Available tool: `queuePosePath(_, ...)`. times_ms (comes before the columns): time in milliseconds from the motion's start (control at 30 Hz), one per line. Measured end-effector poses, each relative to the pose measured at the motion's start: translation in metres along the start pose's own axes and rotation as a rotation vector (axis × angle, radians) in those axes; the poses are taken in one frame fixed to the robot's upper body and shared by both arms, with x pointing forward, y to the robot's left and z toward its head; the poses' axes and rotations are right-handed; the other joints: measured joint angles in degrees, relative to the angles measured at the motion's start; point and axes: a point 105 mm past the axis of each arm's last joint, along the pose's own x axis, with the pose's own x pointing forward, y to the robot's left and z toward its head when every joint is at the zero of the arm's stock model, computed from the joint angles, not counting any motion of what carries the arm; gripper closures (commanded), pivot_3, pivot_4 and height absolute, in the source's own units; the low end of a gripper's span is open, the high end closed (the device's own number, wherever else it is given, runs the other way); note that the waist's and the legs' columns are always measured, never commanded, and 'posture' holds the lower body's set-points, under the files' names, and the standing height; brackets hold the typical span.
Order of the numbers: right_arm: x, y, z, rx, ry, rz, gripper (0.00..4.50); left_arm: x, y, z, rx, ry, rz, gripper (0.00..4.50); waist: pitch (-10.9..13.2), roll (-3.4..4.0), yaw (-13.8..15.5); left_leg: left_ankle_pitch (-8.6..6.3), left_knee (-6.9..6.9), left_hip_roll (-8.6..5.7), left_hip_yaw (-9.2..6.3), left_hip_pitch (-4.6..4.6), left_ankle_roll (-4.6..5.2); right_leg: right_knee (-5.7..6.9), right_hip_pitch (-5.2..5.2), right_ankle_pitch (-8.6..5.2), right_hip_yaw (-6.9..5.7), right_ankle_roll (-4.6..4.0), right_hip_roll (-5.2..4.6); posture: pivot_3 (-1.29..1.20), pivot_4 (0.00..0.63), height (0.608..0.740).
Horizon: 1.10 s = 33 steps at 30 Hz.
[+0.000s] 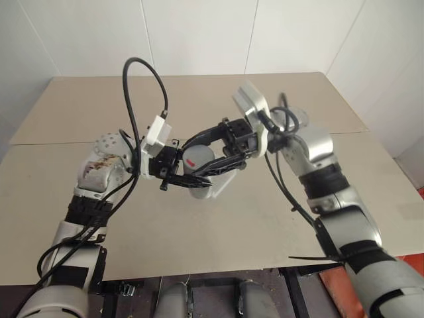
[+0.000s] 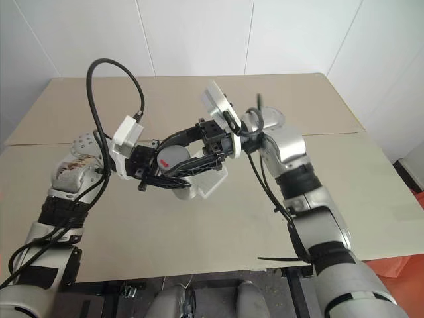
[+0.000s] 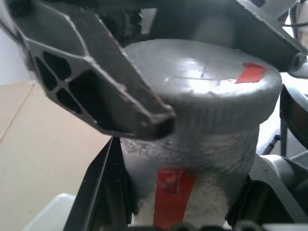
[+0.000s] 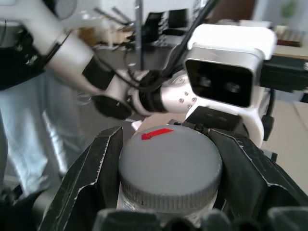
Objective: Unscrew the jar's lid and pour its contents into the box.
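The jar (image 3: pixel 216 154) is held in the air over the middle of the table, with red tape on its side. My left gripper (image 3: pixel 180 202) is shut on the jar's body. The grey lid (image 4: pixel 168 163), marked with a red strip, sits on the jar. My right gripper (image 4: pixel 166 137) comes from the opposite side and is shut on the lid, one finger (image 3: pixel 96 82) lying over the lid's edge. The translucent box (image 1: pixel 217 184) stands on the table right below the jar, partly hidden by it. The contents are hidden.
The beige table (image 1: pixel 278 218) has a seam across its middle and its near edge runs close to me. A black cable (image 1: pixel 149 73) loops high above my left wrist. A white wall stands behind the table.
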Motion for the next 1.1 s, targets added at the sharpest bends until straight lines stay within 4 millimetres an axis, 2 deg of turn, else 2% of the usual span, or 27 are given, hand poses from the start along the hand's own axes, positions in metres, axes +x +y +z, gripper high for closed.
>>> queuePosePath(33, 0.0, -0.003, -0.001, -0.003, 0.0, -0.003, 1.76, -0.002, 0.001, -0.001, -0.008, 0.001, 0.011, 2.56, 0.0, 0.01, 0.0, 0.0, 0.01, -0.01, 0.0, -0.01, -0.01, 0.01, -0.02, 0.0, 0.01, 0.0, 0.0, 0.0, 0.15, 0.74)
queuePosePath(200, -0.003, -0.009, -0.006, -0.022, 0.001, -0.046, 0.16, -0.001, 0.005, -0.003, -0.025, -0.036, 0.048, 2.56, 0.0, 0.01, 1.0, 0.0, 0.08, -0.03, -0.01, -0.09, -0.01, 0.01, 0.0, 0.0, -0.03, 0.0, -0.04, 0.0, 0.15, 0.74)
queuePosePath(233, -0.004, -0.008, -0.007, -0.029, 0.0, -0.063, 0.06, 0.001, 0.004, -0.004, -0.03, -0.046, 0.045, 2.56, 0.0, 0.01, 1.1, 0.0, 0.1, -0.03, -0.02, -0.13, -0.01, 0.0, 0.0, 0.0, -0.05, 0.0, -0.05, 0.0, 0.15, 0.74)
queuePosePath(367, -0.027, 0.002, -0.023, 0.004, 0.008, -0.223, 0.06, 0.0, 0.005, -0.005, -0.014, -0.055, 0.071, 2.56, 0.0, 0.0, 1.5, 0.02, 0.15, -0.05, -0.04, -0.23, -0.04, 0.02, -0.08, 0.01, -0.09, 0.0, -0.11, 0.0, 0.15, 0.74)
queuePosePath(433, -0.042, 0.012, -0.022, 0.018, 0.002, -0.337, 0.06, -0.003, 0.009, -0.006, -0.005, -0.061, 0.111, 2.56, 0.0, 0.0, 1.6, 0.02, 0.14, -0.05, -0.05, -0.26, -0.04, 0.05, -0.11, 0.01, -0.09, 0.0, -0.12, 0.0, 0.15, 0.74)
queuePosePath(533, -0.049, 0.024, -0.012, 0.02, -0.004, -0.459, 0.06, -0.01, 0.016, -0.009, -0.004, -0.061, 0.182, 2.56, 0.0, 0.0, 1.3, 0.02, 0.12, -0.04, -0.03, -0.25, -0.03, 0.1, -0.16, 0.01, -0.06, -0.01, -0.11, 0.0, 0.15, 0.74)
queuePosePath(633, -0.037, 0.032, 0.001, 0.003, -0.008, -0.515, 0.06, -0.011, 0.019, -0.011, -0.007, -0.062, 0.205, 2.56, 0.0, 0.0, 0.8, 0.02, 0.08, -0.04, -0.02, -0.19, -0.04, 0.17, -0.18, 0.01, 0.0, -0.01, -0.08, 0.0, 0.15, 0.74)
queuePosePath(733, -0.022, 0.03, 0.011, -0.001, -0.012, -0.59, 0.06, -0.009, 0.02, -0.011, -0.001, -0.067, 0.212, 2.56, 0.0, 0.0, 0.8, 0.02, 0.08, -0.04, -0.02, -0.17, -0.04, 0.18, -0.18, 0.01, 0.02, -0.01, -0.07, 0.0, 0.15, 0.74)
queuePosePath(933, -0.005, 0.004, 0.001, 0.027, 0.104, -0.77, 0.06, -0.003, 0.021, -0.013, 0.0, -0.075, 0.21, 2.56, 0.0, 0.0, 0.9, 0.01, 0.1, -0.08, -0.01, -0.24, -0.02, 0.16, -0.2, 0.01, 0.02, -0.01, -0.08, 0.0, 0.15, 0.74)
queuePosePath(1100, 0.0, -0.004, -0.001, 0.056, 0.11, -0.809, 0.06, -0.004, 0.022, -0.013, 0.0, -0.073, 0.224, 2.56, 0.0, 0.0, 1.0, 0.01, 0.12, -0.09, -0.02, -0.33, 0.0, 0.07, -0.22, 0.01, 0.0, 0.0, -0.08, 0.0, 0.15, 0.74)
